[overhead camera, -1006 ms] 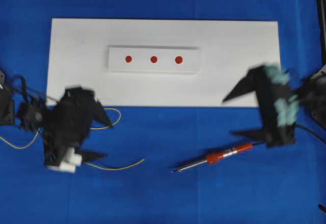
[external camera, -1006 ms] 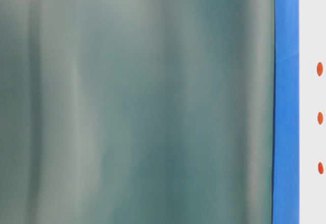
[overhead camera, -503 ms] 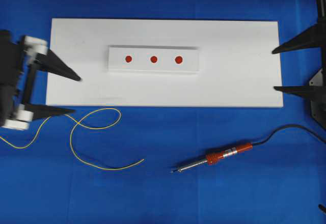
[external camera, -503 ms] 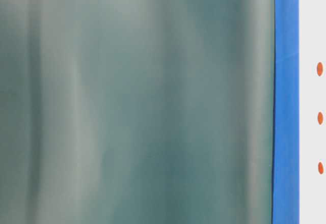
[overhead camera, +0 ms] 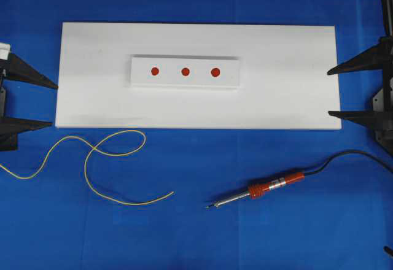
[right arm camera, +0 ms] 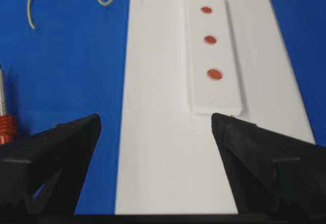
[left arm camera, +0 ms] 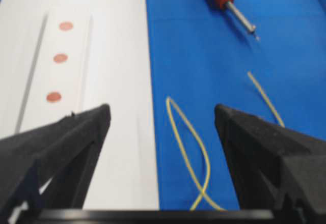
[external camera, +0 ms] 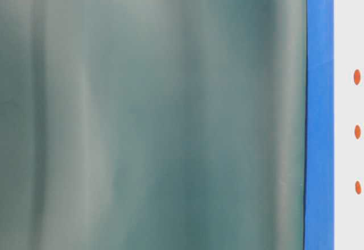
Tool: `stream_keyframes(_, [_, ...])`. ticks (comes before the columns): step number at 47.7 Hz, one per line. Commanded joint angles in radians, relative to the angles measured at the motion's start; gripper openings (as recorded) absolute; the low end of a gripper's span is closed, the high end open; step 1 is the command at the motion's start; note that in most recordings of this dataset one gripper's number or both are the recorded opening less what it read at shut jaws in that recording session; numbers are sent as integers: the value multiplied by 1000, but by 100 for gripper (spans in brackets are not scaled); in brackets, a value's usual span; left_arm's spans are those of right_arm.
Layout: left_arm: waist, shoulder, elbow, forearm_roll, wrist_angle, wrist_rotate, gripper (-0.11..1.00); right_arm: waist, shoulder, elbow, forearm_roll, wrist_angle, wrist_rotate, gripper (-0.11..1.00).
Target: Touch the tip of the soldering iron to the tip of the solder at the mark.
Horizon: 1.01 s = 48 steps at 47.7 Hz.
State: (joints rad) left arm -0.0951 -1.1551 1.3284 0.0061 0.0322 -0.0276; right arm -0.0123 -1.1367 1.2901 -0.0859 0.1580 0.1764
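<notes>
Nearest lie one soldering iron (overhead camera: 264, 189) at right, tip pointing left, and one solder (overhead camera: 98, 159) wire looping at left (well apart, both on blue cloth). Farther back, one white board (overhead camera: 276, 98) carries a raised strip (overhead camera: 184, 80) with three red marks (overhead camera: 185, 71). The left gripper (overhead camera: 27, 101) and right gripper (overhead camera: 350, 92) stand at the edges, jaws wide, empty. The table-level view is mostly blur, perhaps something close to the lens.

A white board (overhead camera: 196, 107) lies on a blue table (overhead camera: 196, 233), carrying a raised white strip (overhead camera: 184, 81) with three red dots (overhead camera: 185, 71). Near it, yellow solder (overhead camera: 92, 159) curls at left; the soldering iron (overhead camera: 258, 190) lies at right, tip pointing left. Both grippers, left (overhead camera: 27, 104) and right (overhead camera: 353, 92), sit wide apart at the edges, holding nothing.
</notes>
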Motion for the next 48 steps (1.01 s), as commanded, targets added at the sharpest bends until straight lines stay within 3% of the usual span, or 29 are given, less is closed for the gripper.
stream_keyframes(1, [3, -17, 11, 2, -8, -3, 78, -2, 34, 6, 11, -66, 2, 88])
stream_keyframes(48, [18, -43, 12, 2, 32, -11, 78, -3, 57, 11, 11, -89, 2, 88])
